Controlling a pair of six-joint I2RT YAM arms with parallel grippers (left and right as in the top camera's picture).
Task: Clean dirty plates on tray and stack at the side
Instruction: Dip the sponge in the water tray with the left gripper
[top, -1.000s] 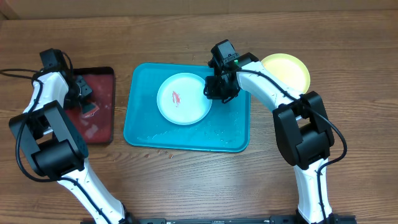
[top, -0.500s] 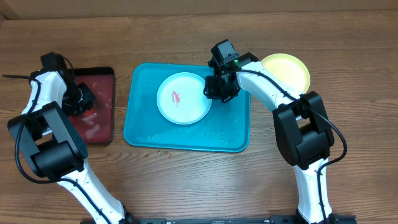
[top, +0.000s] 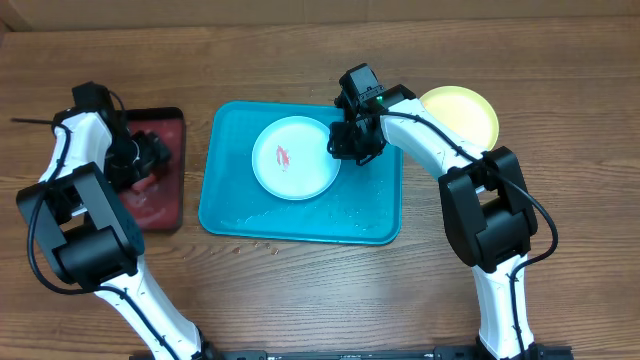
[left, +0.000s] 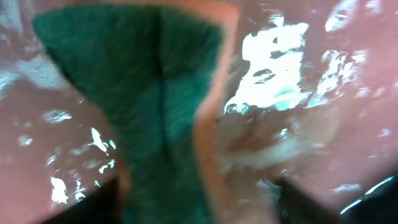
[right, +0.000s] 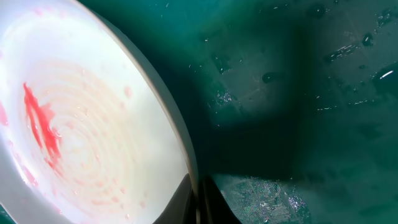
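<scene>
Overhead view. A blue tray (top: 372, 218) lies at the centre of a wooden table (top: 300, 295). A white plate (top: 298, 172) rests inside the tray, toward its 12 o'clock side. A red smear (top: 283, 157) marks the plate just to the 9 o'clock side of its middle. The right gripper (top: 352, 143) meets the plate at its 3 o'clock edge. A yellow-green plate (top: 468, 112) sits on the bare table outside the tray, at about 2 o'clock from the tray's centre, and the right arm partly covers it. A smaller dark-red tray (top: 168, 128) lies on the table at 9 o'clock from the blue tray, apart from it. The left gripper (top: 143, 160) hangs low over this dark-red tray.

Right wrist view. The right gripper (right: 199, 202) is closed, with the white plate's rim pinched between its two fingers. The plate fills the 9 o'clock half of the view and shows the red smear and faint pink streaks. The blue tray floor, at 3 o'clock, carries water droplets.

Left wrist view. A green sponge (left: 155, 93) with an orange edge lies on the wet, shiny dark-red tray floor. The picture is blurred. Dark finger shapes show at the lower corners on either side of the sponge, but whether they are gripping it cannot be told.
</scene>
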